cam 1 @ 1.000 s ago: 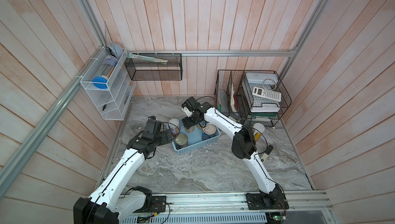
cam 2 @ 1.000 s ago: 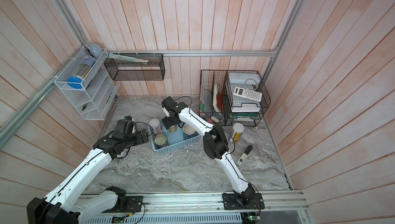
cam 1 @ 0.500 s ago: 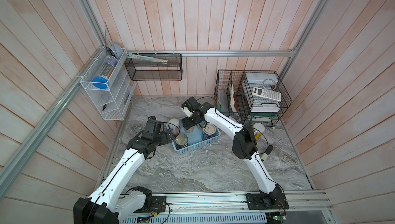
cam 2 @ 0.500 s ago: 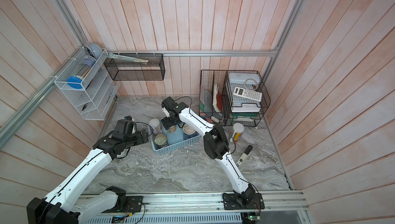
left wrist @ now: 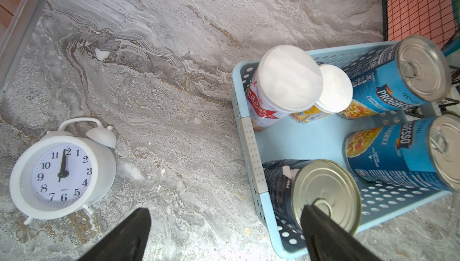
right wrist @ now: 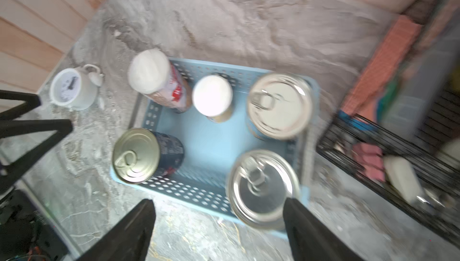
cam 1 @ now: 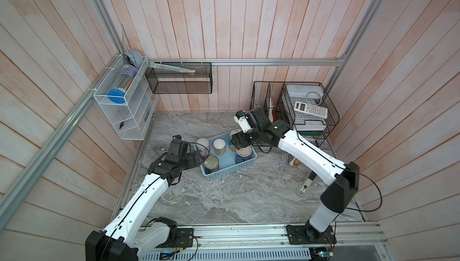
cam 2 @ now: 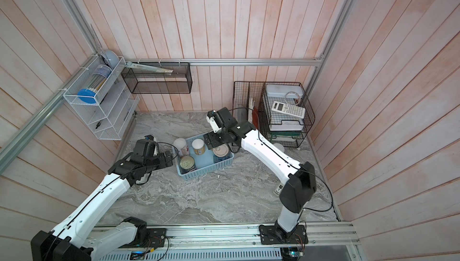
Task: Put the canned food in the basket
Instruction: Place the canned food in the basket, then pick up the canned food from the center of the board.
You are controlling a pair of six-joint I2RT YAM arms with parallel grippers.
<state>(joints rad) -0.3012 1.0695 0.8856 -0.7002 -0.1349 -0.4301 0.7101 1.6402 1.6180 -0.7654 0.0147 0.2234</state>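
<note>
The light-blue basket (cam 1: 225,172) (right wrist: 189,190) sits mid-table with five upright cans of the canned food in it. These are two blue cans (left wrist: 388,157), a dark can (cam 1: 211,165), a small white-lidded can (cam 1: 219,144) and a tall white-lidded can (left wrist: 281,83) in a corner. Another white-lidded can (cam 2: 280,147) stands on the table to the basket's right, mostly behind my right arm. My right gripper (cam 1: 235,142) (right wrist: 219,215) hovers open over the basket's far right side and holds nothing. My left gripper (cam 1: 198,157) (left wrist: 224,225) is open at the basket's left wall.
A white alarm clock (left wrist: 62,170) stands left of the basket, by my left arm. Black wire organisers (cam 1: 293,112) holding a calculator fill the back right corner. A white wire rack (cam 1: 124,107) and a black mesh shelf (cam 1: 179,83) hang on the walls. A pen-like stick (cam 1: 306,185) lies at the right.
My right arm has risen and moved to the right over the basket, and its jaws have opened wider. The left arm has not moved.
</note>
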